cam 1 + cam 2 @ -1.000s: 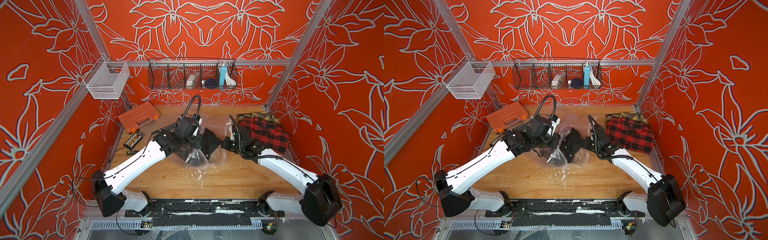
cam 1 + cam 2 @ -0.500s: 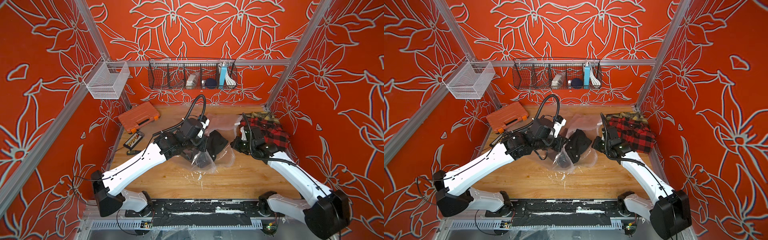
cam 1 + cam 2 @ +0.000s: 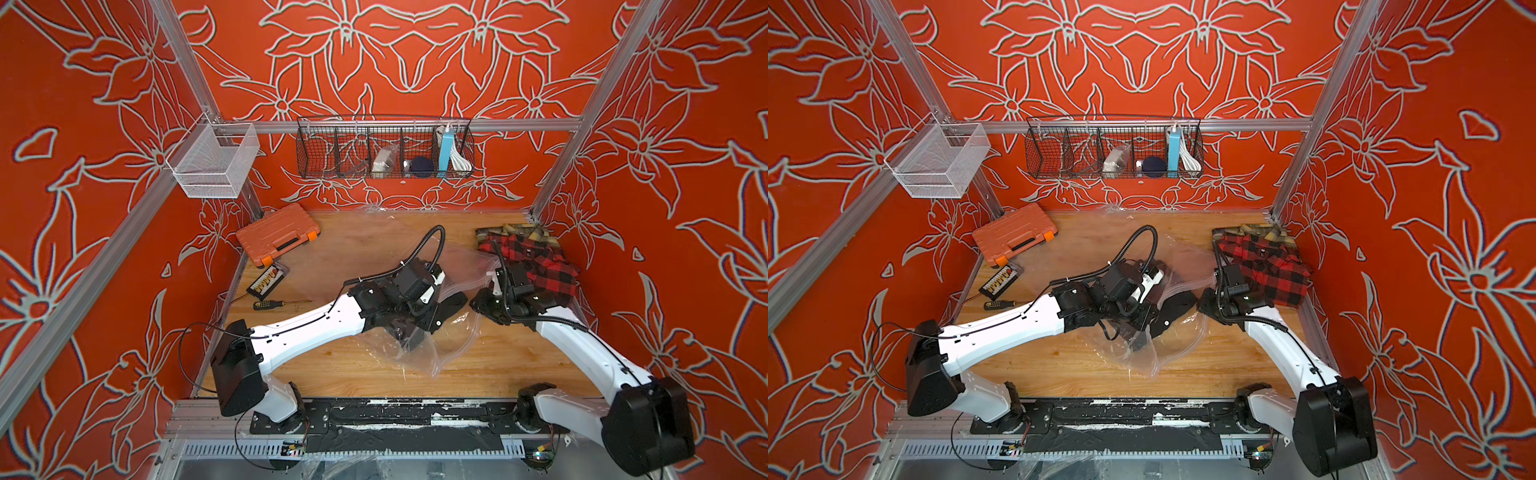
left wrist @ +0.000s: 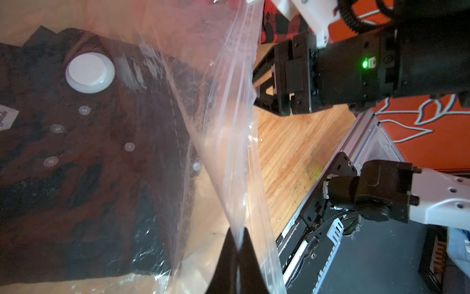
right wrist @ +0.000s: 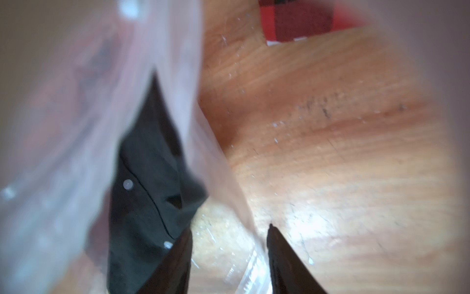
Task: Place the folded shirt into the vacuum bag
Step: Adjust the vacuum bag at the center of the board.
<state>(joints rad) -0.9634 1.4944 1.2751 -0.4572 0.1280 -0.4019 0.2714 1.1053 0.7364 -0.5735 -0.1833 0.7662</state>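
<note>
Left wrist view has the left gripper point(image 4: 236, 254) pinched shut on a taut edge of the vacuum bag point(image 4: 223, 122), holding the film up off the wooden table point(image 4: 292, 152). Under the clear plastic lies the dark folded shirt point(image 4: 89, 178), buttons showing, with the bag's white valve cap point(image 4: 89, 73) above it. In the right wrist view the right gripper point(image 5: 230, 229) has its jaws apart, with bag film between them but unclamped. The shirt looks largely inside. Blur keeps me from telling whether its near corner clears the mouth, so a last nudge may remain. A red plaid shirt point(image 3: 536, 266) lies apart by the right wall.
</note>
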